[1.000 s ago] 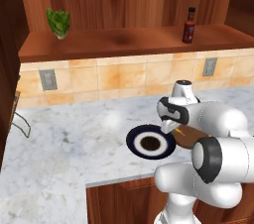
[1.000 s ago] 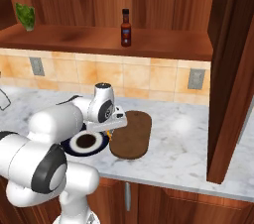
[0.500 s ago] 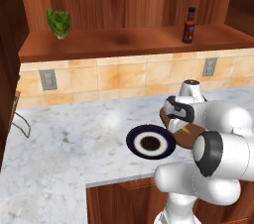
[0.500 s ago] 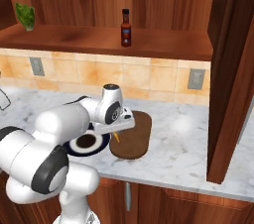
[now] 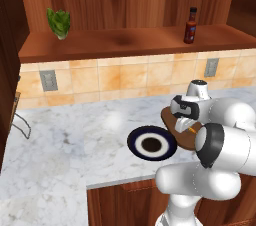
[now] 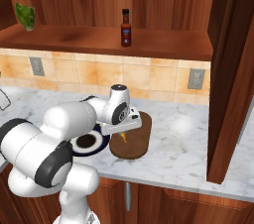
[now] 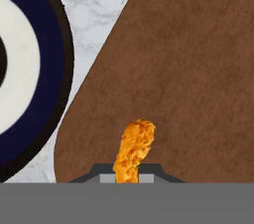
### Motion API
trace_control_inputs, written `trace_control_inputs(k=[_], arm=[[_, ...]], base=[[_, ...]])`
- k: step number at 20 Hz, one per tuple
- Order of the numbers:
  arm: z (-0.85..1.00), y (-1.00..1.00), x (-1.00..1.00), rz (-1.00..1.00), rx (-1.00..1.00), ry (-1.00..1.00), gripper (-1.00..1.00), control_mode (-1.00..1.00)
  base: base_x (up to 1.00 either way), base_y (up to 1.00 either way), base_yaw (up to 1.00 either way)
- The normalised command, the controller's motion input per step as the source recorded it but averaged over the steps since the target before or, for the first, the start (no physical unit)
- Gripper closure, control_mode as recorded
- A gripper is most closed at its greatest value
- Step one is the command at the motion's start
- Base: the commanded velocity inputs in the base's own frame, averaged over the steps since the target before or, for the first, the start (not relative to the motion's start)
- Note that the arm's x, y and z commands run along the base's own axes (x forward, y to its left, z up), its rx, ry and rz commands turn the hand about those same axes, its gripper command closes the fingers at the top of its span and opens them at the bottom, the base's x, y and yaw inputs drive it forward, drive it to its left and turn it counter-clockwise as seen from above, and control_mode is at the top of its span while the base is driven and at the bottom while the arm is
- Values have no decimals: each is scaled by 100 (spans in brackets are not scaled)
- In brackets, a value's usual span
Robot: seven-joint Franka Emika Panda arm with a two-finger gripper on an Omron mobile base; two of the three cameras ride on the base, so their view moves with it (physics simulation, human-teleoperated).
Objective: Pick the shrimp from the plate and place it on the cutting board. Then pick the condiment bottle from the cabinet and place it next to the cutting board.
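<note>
My gripper (image 6: 124,134) hangs low over the oval dark brown cutting board (image 6: 135,144), shut on the small orange shrimp (image 7: 133,149). The shrimp (image 6: 124,138) dangles just above the board's left half (image 7: 188,69). From the left base view the shrimp (image 5: 192,130) peeks out under the hand, and the arm hides much of the board (image 5: 175,122). The round navy-rimmed plate (image 5: 151,143) lies bare just left of the board (image 6: 89,141) (image 7: 47,94). The dark red condiment bottle (image 5: 189,26) (image 6: 126,28) stands upright on the cabinet's open shelf (image 5: 125,42).
A green leafy vegetable (image 5: 59,22) sits at the shelf's left end. A tall wooden panel (image 6: 228,79) comes down onto the marble counter (image 6: 183,153) right of the board. A wire rack (image 5: 19,120) stands at the far left. Outlets (image 5: 48,80) dot the tiled backsplash.
The hand has swung right from above the plate to above the cutting board, carrying the shrimp with it, and now sits at about the same height.
</note>
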Motion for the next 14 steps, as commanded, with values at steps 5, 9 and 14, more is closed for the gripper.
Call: trace_control_inputs(k=[5, 9, 14], arm=[[0, -10, 10, 0, 0, 0, 100, -100], [-2, -1, 5, 0, 0, -1, 100, -100], [-20, 0, 0, 0, 0, -6, 100, -100]], base=[[0, 0, 0], [0, 0, 0], [0, 0, 0]])
